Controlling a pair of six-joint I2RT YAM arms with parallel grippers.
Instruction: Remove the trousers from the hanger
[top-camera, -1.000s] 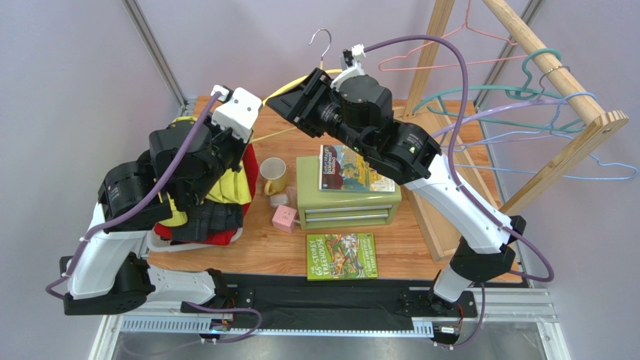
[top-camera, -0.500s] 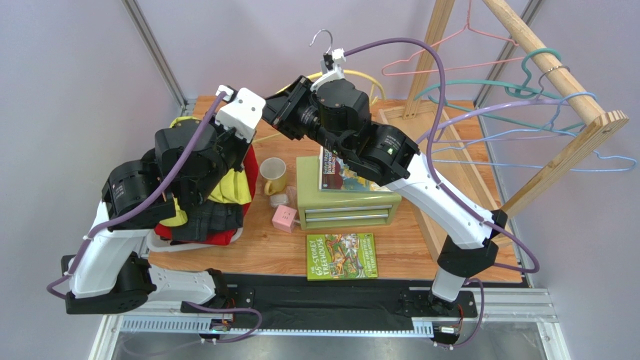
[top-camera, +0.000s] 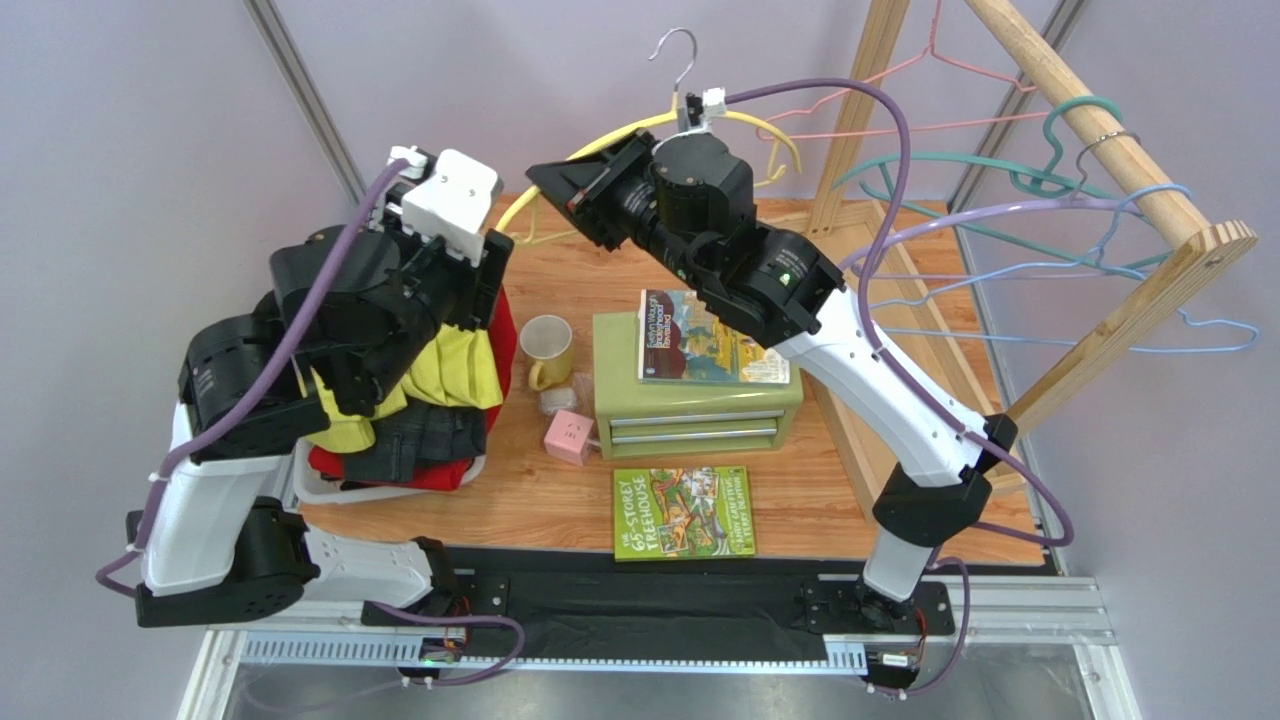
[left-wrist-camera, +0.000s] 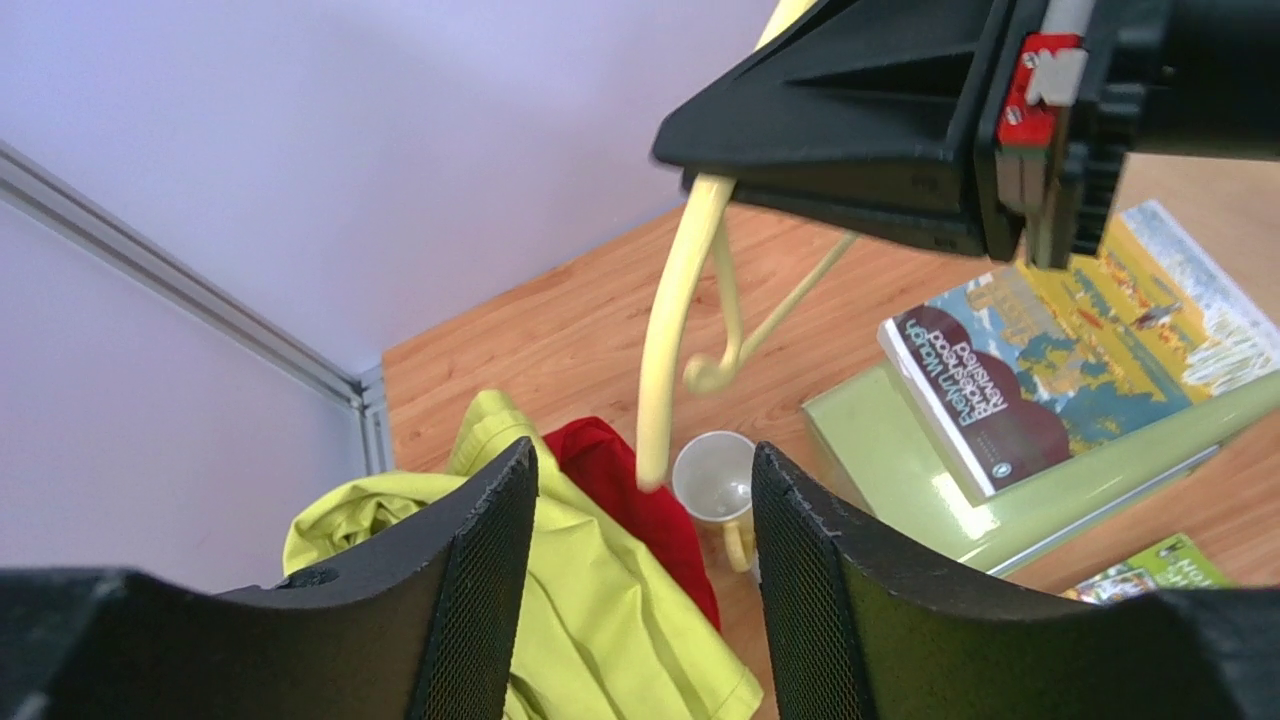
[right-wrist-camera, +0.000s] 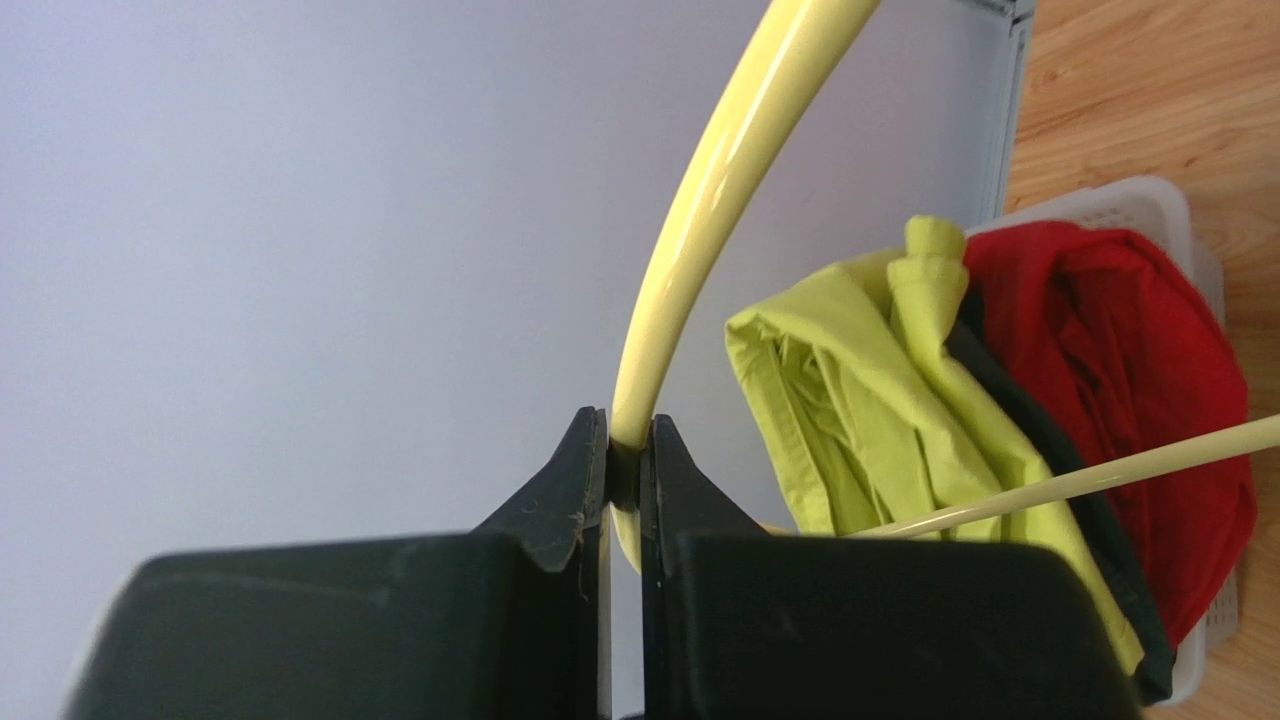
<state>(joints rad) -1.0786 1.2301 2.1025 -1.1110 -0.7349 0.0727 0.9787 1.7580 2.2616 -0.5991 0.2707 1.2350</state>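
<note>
My right gripper (right-wrist-camera: 624, 435) is shut on the curved arm of a bare yellow hanger (right-wrist-camera: 706, 195), which it holds up in the air at the back of the table (top-camera: 526, 203). The trousers lie piled in a white basket (top-camera: 323, 483) at the left: a yellow-green pair (top-camera: 443, 372) on top, a red pair (top-camera: 501, 338) beside it, dark ones (top-camera: 421, 435) below. My left gripper (left-wrist-camera: 643, 450) hangs open above that pile with nothing between its fingers. The hanger (left-wrist-camera: 669, 323) dangles just beyond them.
A pale yellow mug (top-camera: 547, 348) and a pink cube (top-camera: 570, 435) stand beside the basket. A green drawer box (top-camera: 694, 413) carries a book (top-camera: 696, 333); another book (top-camera: 684, 512) lies near the front. A wooden rack (top-camera: 1112, 135) with several hangers fills the right.
My left gripper has opened and its wrist has risen a little. My right gripper has closed on the yellow hanger and lifted it higher and farther back.
</note>
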